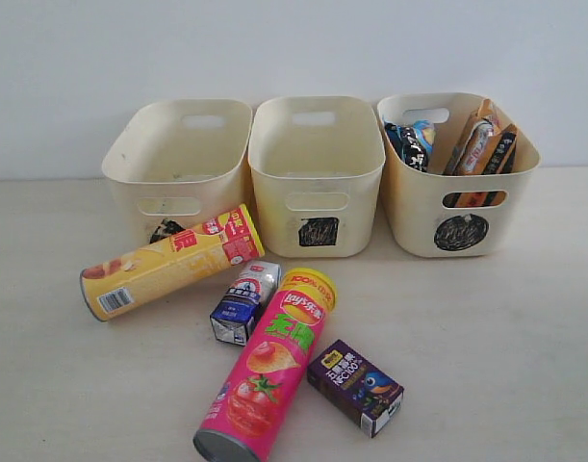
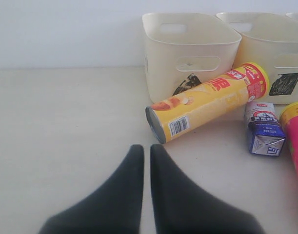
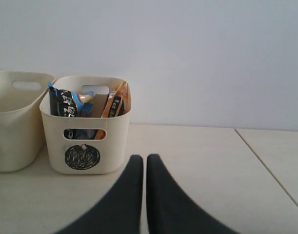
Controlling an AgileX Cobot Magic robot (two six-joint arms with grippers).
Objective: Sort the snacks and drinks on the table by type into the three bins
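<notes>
On the table (image 1: 486, 337) lie a yellow chip can (image 1: 170, 262), a pink Lay's can (image 1: 269, 366), a blue and white carton (image 1: 243, 303) and a dark purple carton (image 1: 355, 386). Three cream bins stand behind: the left bin (image 1: 181, 154) and the middle bin (image 1: 316, 159) look empty, and the right, circle-marked bin (image 1: 457, 178) holds a blue-black bag (image 1: 409, 144) and an orange bag (image 1: 481, 144). Neither gripper shows in the exterior view. My left gripper (image 2: 146, 148) is shut and empty, short of the yellow can (image 2: 207, 101). My right gripper (image 3: 145, 158) is shut and empty, beside the circle bin (image 3: 85, 129).
A pale wall rises behind the bins. The yellow can leans across the front of the left bin and hides most of its black mark (image 1: 166, 230). A seam (image 3: 268, 170) crosses the table to the right of the circle bin.
</notes>
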